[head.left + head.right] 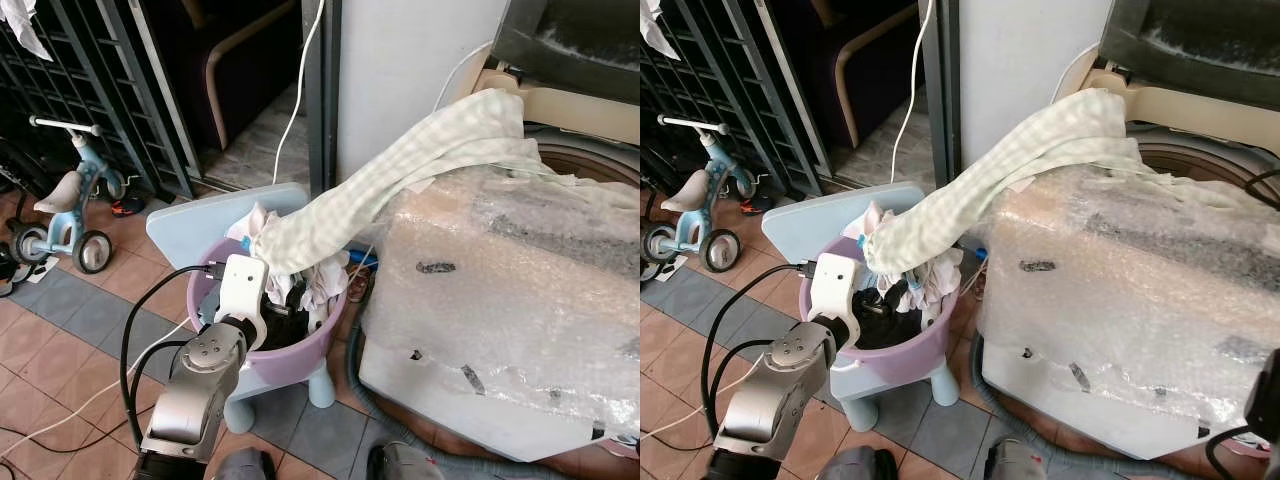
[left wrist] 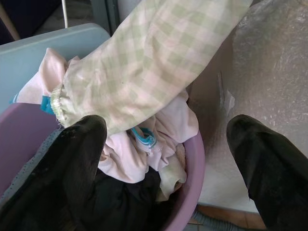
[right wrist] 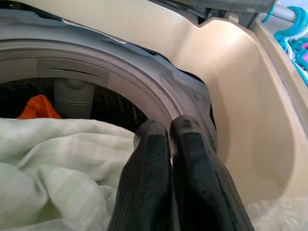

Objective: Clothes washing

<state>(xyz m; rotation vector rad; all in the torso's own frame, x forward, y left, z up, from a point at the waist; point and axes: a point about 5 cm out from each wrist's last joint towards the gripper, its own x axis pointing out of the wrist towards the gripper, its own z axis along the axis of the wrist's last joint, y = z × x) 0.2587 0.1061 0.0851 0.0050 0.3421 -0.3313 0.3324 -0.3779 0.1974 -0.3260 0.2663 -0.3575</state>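
Note:
A purple basin [image 1: 328, 338] full of laundry stands on a light-blue stool [image 1: 190, 225]. A green-and-white checked garment [image 1: 400, 170] stretches from the basin up into the washing machine's drum opening [image 3: 96, 96]. Pale pink clothes [image 2: 139, 154] and dark clothes lie under it in the basin. My left gripper [image 2: 166, 130] hangs open just above the basin, its fingers [image 2: 82, 159] either side of the pink clothes. My right gripper [image 3: 168, 130] is shut at the drum's grey rim, over the checked cloth; no cloth shows between its tips. An orange garment [image 3: 38, 107] lies inside the drum.
The washing machine [image 1: 500, 300] is wrapped in bubble wrap and stands close to the basin's right. A child's tricycle [image 1: 65, 210] and a black metal gate [image 1: 80, 80] are at the left. A white cable [image 1: 300, 90] hangs behind. Turquoise hangers [image 3: 293, 33] hang beside the washer.

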